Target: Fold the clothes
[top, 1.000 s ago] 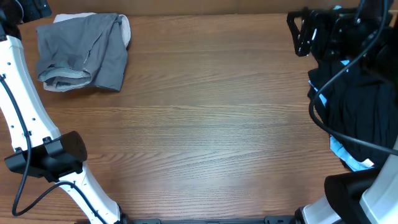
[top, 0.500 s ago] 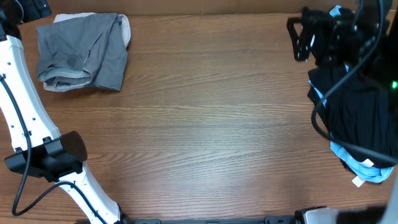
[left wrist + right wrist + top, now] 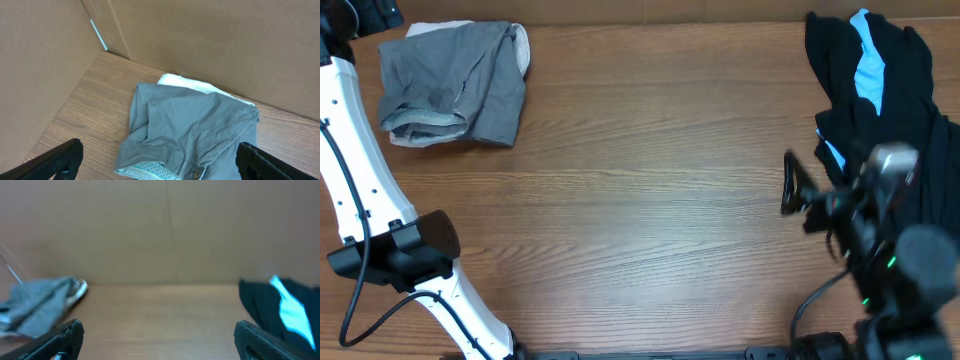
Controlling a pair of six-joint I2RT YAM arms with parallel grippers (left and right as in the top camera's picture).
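Note:
The folded grey shorts point(image 3: 455, 82) lie at the table's far left, on top of a cream garment point(image 3: 520, 45). In the left wrist view the shorts point(image 3: 192, 130) fill the centre with the cream garment point(image 3: 195, 84) behind. A pile of black clothes point(image 3: 890, 130) with a light-blue garment point(image 3: 867, 62) lies at the far right; it also shows in the right wrist view point(image 3: 260, 305). My left gripper point(image 3: 157, 162) is open and empty above the shorts. My right gripper point(image 3: 790, 185) is open and empty, left of the black pile, raised above the table.
Brown cardboard walls point(image 3: 215, 45) stand behind the table and at its left end. The wooden table point(image 3: 650, 200) stretches between the two piles. The left arm's white links and base point(image 3: 390, 250) stand at the front left.
My right arm has swung from the far right corner over the black pile toward the front, uncovering the pile's far end. The left arm and the shorts have not moved.

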